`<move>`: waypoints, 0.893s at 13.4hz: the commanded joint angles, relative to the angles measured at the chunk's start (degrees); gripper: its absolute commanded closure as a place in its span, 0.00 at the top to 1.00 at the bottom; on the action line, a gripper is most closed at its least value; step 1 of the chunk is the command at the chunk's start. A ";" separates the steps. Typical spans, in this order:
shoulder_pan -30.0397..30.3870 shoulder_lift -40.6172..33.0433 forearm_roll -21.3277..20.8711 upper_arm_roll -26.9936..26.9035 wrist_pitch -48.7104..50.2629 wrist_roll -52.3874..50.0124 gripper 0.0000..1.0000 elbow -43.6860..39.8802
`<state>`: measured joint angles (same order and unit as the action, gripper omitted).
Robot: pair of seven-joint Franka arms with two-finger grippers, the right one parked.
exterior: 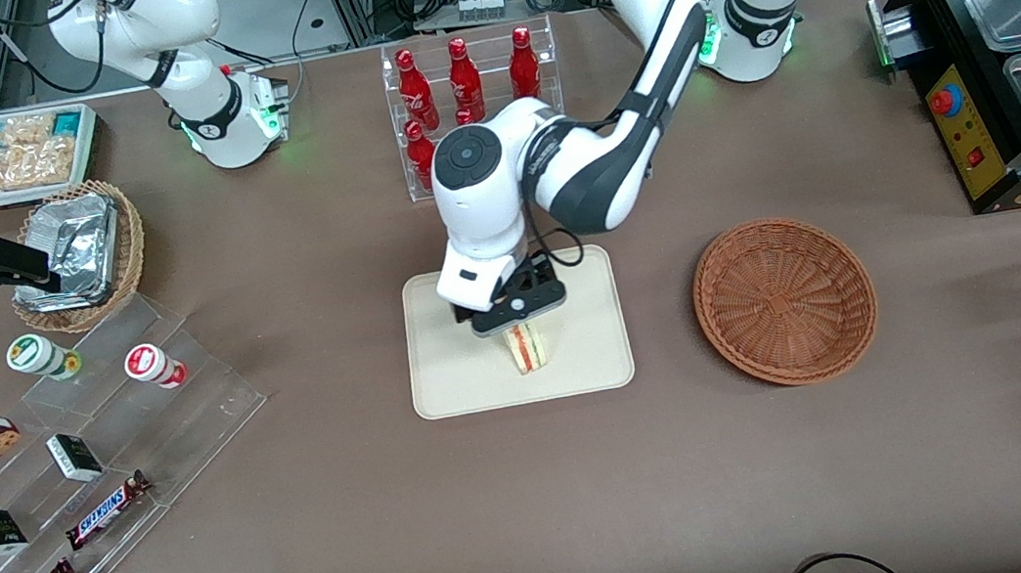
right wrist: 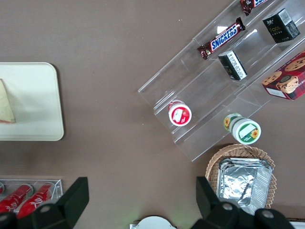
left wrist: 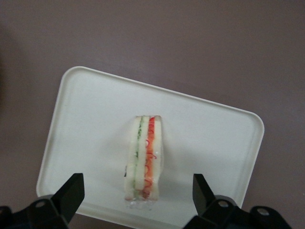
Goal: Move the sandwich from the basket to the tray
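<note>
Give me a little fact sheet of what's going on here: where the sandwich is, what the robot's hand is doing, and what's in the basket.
sandwich: standing on its edge on the tray, red and green filling facing up
tray: cream, on the brown table
gripper: directly above the sandwich, fingers spread wide, touching nothing
basket: empty, beside the tray toward the working arm's end
task status: sandwich is on the tray and released

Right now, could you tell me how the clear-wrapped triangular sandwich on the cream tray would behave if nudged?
The clear-wrapped triangular sandwich stands on a narrow edge on the cream rectangular tray, so it probably tips easily. Its soft bread layers likely squash. The glossy wrap may slip. The open gripper hovers above it, fingers apart from it.
</note>
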<state>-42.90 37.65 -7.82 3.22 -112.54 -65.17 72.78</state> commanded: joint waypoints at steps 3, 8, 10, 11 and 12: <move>8.16 -11.34 1.14 0.21 6.54 12.15 1.00 9.19; 21.34 -22.69 5.00 0.21 11.17 31.11 1.00 18.97; 26.96 -24.98 5.27 0.21 16.71 43.75 1.00 18.80; 29.86 -26.47 5.27 0.12 19.00 49.12 1.00 18.80; 32.93 -27.70 5.27 0.12 19.63 52.65 1.00 18.80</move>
<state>-14.60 13.80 -3.42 2.60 -94.54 -19.54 89.31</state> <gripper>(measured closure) 0.000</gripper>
